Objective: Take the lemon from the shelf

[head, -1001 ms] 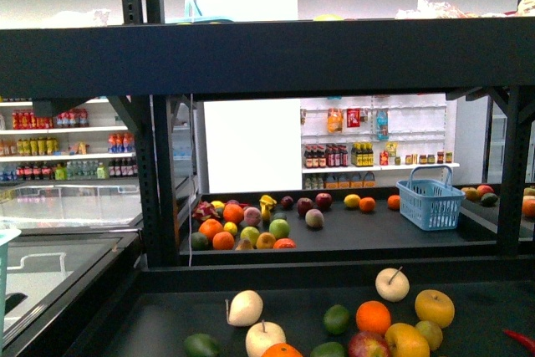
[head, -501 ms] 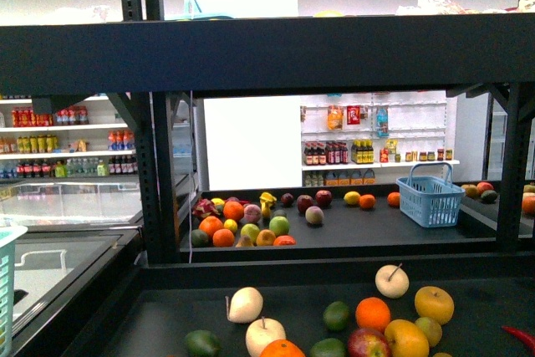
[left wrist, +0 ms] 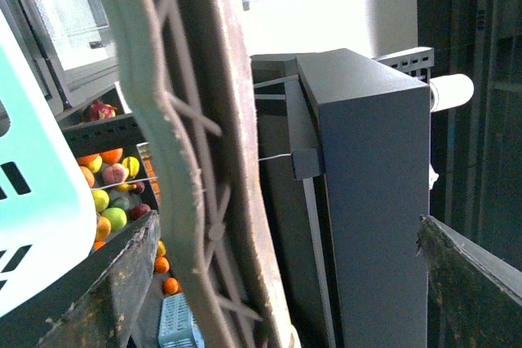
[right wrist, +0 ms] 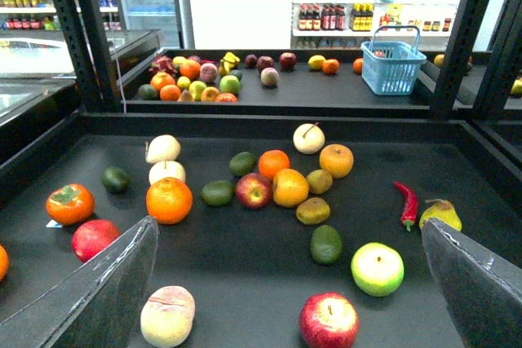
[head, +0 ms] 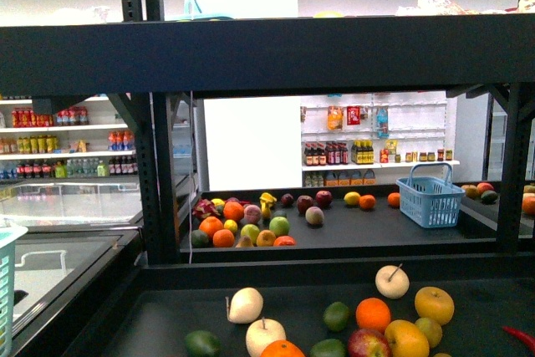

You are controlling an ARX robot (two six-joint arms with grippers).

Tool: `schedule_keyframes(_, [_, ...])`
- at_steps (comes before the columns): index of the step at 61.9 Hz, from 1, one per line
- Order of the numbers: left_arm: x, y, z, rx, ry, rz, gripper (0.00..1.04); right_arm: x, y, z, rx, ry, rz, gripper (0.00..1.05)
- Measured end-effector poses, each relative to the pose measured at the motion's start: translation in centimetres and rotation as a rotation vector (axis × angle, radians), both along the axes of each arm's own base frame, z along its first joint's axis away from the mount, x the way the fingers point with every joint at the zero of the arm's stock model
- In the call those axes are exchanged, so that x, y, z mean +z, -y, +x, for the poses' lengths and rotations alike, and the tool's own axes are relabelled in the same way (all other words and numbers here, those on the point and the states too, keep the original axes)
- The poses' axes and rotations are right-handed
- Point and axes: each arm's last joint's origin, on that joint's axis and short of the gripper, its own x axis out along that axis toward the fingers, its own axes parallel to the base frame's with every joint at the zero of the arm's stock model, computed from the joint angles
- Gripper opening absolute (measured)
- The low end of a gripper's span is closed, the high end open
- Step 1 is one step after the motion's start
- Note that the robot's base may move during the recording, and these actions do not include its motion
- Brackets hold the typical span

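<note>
The shelf is a black rack, and fruit is scattered on its wide dark tier. A yellow-orange oval fruit, seemingly the lemon, lies mid-tier between a red apple and an olive-brown fruit. In the front view the lemon shows at the bottom edge. My right gripper hovers open over the near part of the tier, short of the lemon, holding nothing. My left gripper is open, with a pale green basket's handle crossing close in front of it. Neither gripper shows in the front view.
Near my right gripper lie a red apple, green apple, dark avocado, peach and orange. A red chili lies further right. Black uprights flank the tier. A second tier behind holds fruit and a blue basket.
The pale green basket at the left edge of the front view has shifted slightly. The fruit on the shelf has not moved.
</note>
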Motion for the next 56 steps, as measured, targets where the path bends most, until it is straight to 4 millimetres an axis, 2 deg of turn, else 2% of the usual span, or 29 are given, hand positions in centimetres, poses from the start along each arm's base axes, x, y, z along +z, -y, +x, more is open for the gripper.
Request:
schedule_keyframes(16, [0.2, 0.5, -1.4, 0.012, -0.049, 0.018, 0.97, 0.0, 0.0, 0.0, 0.0, 0.0, 0.0, 0.97])
schedule_keyframes(36, [2.5, 1.2, -4.9, 0.031, -0.096, 0.077, 0.97, 0.0, 0.0, 0.0, 0.0, 0.0, 0.0, 0.97])
schedule_keyframes(46, [4.3, 1.2, -6.9, 0.065, -0.138, 0.145, 0.97, 0.0, 0.0, 0.0, 0.0, 0.0, 0.0, 0.97])
schedule_keyframes(56, [3.5, 0.9, -7.6, 0.087, -0.226, 0.165, 0.97, 0.0, 0.0, 0.0, 0.0, 0.0, 0.0, 0.97])
